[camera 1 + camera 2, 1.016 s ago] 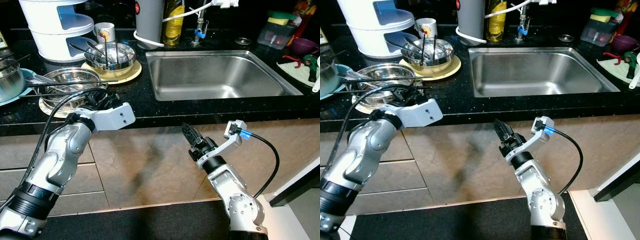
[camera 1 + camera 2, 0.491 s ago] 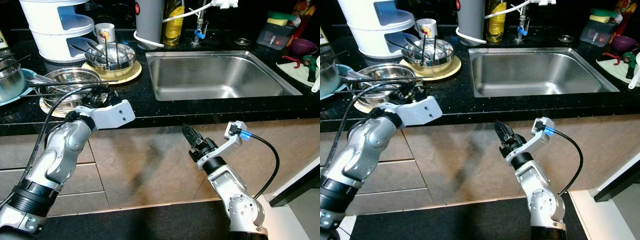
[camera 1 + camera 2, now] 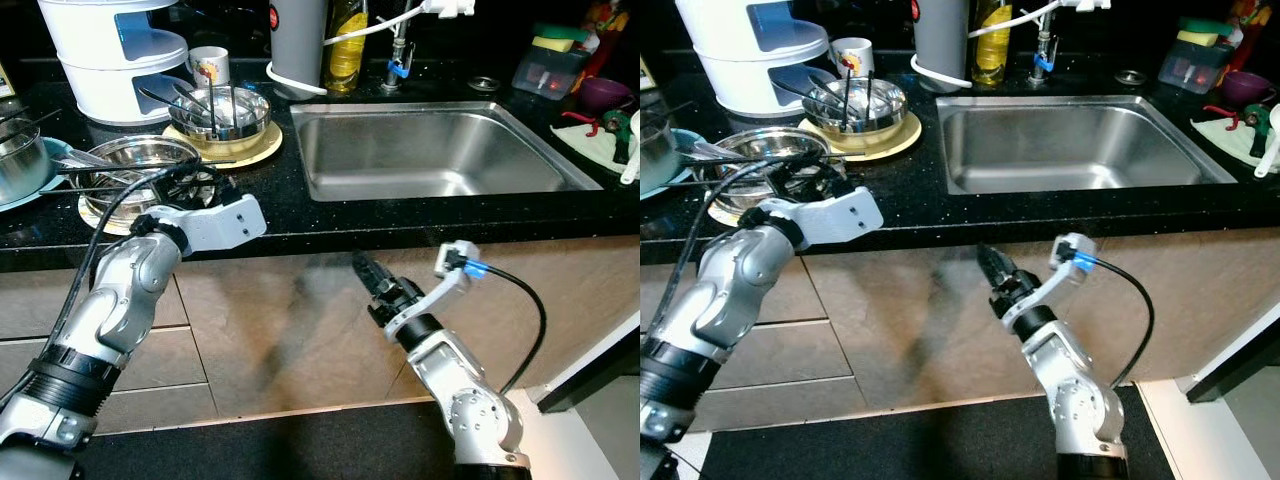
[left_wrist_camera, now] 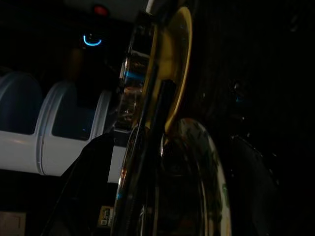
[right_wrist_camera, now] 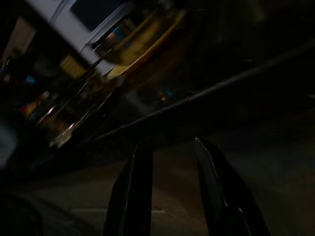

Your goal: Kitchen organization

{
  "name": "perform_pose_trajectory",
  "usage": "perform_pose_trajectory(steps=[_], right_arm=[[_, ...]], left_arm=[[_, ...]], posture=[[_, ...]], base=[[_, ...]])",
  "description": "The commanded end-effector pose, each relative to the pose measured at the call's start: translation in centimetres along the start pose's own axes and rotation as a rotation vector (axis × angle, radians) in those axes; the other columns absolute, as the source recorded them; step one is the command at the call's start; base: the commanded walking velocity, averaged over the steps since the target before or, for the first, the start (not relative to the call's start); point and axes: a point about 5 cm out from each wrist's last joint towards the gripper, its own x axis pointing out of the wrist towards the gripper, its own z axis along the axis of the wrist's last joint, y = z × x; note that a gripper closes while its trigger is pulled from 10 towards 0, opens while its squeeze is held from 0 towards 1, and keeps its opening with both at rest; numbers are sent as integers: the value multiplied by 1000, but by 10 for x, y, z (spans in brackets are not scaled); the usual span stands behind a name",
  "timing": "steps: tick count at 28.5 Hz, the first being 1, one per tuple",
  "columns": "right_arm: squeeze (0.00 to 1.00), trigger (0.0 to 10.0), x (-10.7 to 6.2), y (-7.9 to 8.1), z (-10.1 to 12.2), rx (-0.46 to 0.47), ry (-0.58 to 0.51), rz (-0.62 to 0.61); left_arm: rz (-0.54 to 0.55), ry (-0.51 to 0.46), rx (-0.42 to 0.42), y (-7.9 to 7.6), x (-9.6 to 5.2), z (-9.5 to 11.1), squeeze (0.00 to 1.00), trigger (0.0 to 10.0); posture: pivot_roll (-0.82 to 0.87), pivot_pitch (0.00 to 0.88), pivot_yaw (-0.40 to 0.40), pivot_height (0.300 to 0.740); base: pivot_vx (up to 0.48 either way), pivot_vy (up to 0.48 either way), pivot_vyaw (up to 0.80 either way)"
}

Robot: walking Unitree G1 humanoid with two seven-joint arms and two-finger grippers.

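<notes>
**Left arm reaches to the dirty bowls, right arm moves left under the counter edge**

Fingers of the right gripper (image 5: pixel 170 189) are parted, with an empty gap between them and nothing held; they point up toward the underside of the counter (image 3: pixel 300 215) edge, in front of the brown cabinet front (image 3: pixel 300 330). This arm is bent low, its wrist turned upward, well below the sink (image 3: pixel 430 150). It is moving to the left.

The left gripper (image 3: pixel 185 190) is at work. Its silver forearm rises from the near left and the wrist block lies over the near edge of the counter, so its tip comes to the near rim of the near steel bowl (image 3: pixel 140 165). Whether its fingers are open or closed I cannot tell: the head views hide them behind the wrist and cable, and the left wrist view is too dark.

The near steel bowl stands on a pale plate on the left part of the counter, with long utensils (image 3: pixel 110 170) lying across it. Behind it a second steel bowl (image 3: pixel 225 110) with upright utensils sits on a yellow plate (image 3: pixel 250 150), near the white appliance (image 3: pixel 115 55). These dishes seem collected beside the sink for washing or sorting. The sink basin looks empty, so probably the organizing is at an early stage, and the next move needs a careful grip on a thin rim or a utensil.
</notes>
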Motion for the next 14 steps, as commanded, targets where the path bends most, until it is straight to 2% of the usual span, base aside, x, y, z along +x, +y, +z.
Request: perform_pose_trajectory(steps=[1,3,4,5,8,10,14], right_arm=[[0,10000,-1,6,-1,-62,19,25],[0,10000,-1,7,-1,-74,19,28],[0,10000,0,8,0,-129,18,30],[0,10000,0,8,0,-129,18,30],[0,10000,4,19,6,-287,-8,65],[0,10000,6,26,10,-360,-30,101],[0,10000,7,32,13,-448,-41,134]], left_arm=[[-10,-3,24,-1,2,2,0,10000],[-10,-4,25,-1,2,2,0,10000],[-9,-2,23,-1,3,2,0,10000],[-9,-2,23,-1,3,2,0,10000],[-3,0,26,2,5,0,0,10000],[0,2,31,3,6,-1,0,10000],[0,3,34,4,7,-2,0,10000]], posture=[[-85,179,-33,740],[-85,179,-33,740],[-85,179,-33,740],[-85,179,-33,740],[-87,186,-33,740],[-87,186,-33,740],[-84,188,-31,740]], base=[[0,0,0],[0,0,0],[0,0,0],[0,0,0],[0,0,0],[0,0,0],[0,0,0]])
